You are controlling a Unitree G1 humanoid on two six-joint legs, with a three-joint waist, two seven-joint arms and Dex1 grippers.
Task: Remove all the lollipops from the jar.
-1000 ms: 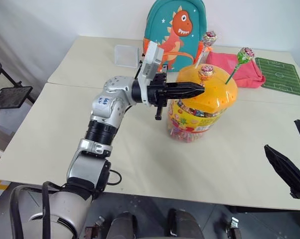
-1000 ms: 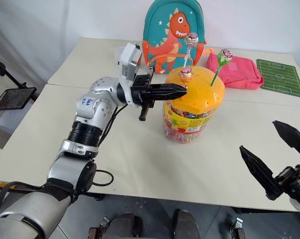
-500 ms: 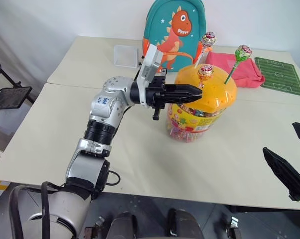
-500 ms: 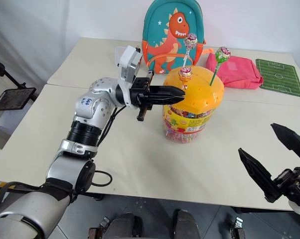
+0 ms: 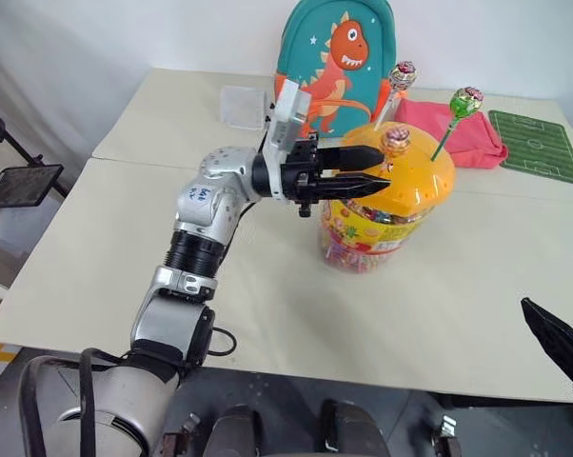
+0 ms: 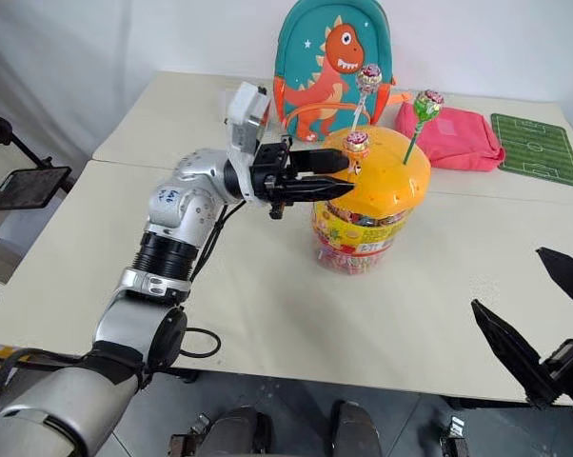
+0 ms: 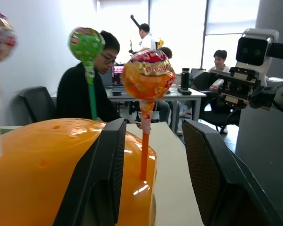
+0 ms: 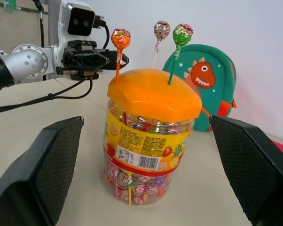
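The left gripper (image 5: 380, 167) reaches level across the orange domed lid (image 5: 415, 176) of the jar (image 5: 377, 224), its two black fingers (image 7: 106, 174) parted a moderate way and holding nothing. In the left wrist view the orange stick of the nearest lollipop (image 7: 147, 77) rises in the gap between the fingers without touching either, its orange-wrapped head above their tips. The stick is planted in a hole in the lid.

Two more lollipops stand in the same lid: one with a green head on a green stick (image 5: 466, 99) on the lid's right side, tilted outward, and one with a pink-swirl head on a white stick (image 5: 400, 75) at the back, leaning toward the backpack. All three are still in the jar, which stands upright on the cream table (image 5: 115, 248), packed with wrapped sweets behind its yellow and red label.

Just behind the jar stands a teal dinosaur backpack (image 5: 339, 48). A pink fabric bag (image 5: 458, 129) lies to its right, with a green football-pitch mat (image 5: 537, 145) beyond that, and a small clear plastic box (image 5: 242, 107) to its left.

The right gripper (image 6: 543, 324) hangs well above the table's near right edge, well apart from the jar, jaws spread wide and empty.
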